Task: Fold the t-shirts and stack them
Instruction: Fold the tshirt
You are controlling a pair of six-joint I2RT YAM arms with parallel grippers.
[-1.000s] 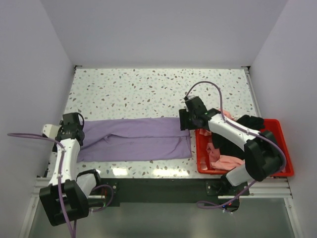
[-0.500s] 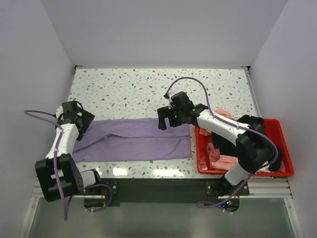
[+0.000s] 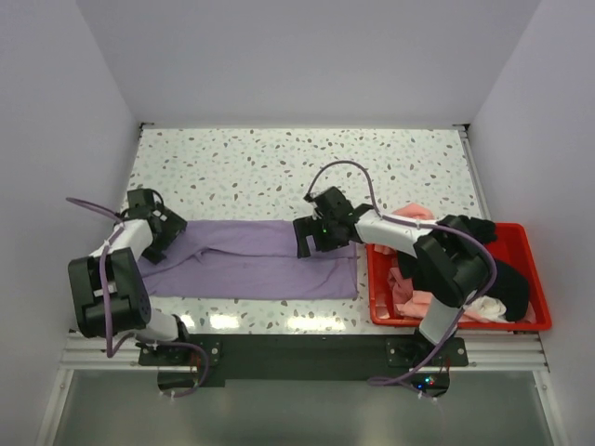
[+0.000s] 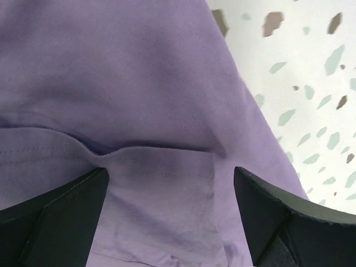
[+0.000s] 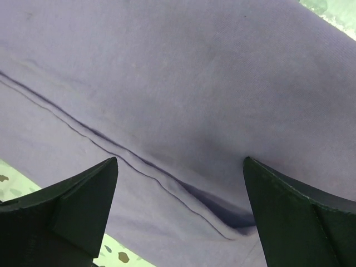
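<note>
The lavender t-shirt point(image 3: 251, 265) lies flat on the table as a long folded strip running left to right. My left gripper point(image 3: 168, 240) hovers open just over its left end. In the left wrist view a sleeve hem of the lavender t-shirt point(image 4: 161, 183) shows between the spread fingers of the left gripper point(image 4: 172, 214). My right gripper point(image 3: 303, 238) is open above the strip's right part, and in its wrist view a fold line of the cloth point(image 5: 167, 111) runs between the tips of the right gripper point(image 5: 181, 208). Neither holds cloth. Pink point(image 3: 420, 302), black point(image 3: 476, 229) and white point(image 3: 485, 307) t-shirts lie in the bin.
A red plastic bin point(image 3: 376, 279) stands at the table's right near corner, right beside the lavender strip's end. The speckled tabletop point(image 3: 279, 167) stretches behind the shirt to the back wall. White walls close in on both sides.
My right gripper opened and slid left along the lavender shirt, away from the bin. The left gripper swung right over the shirt's left end. The shirt stayed flat.
</note>
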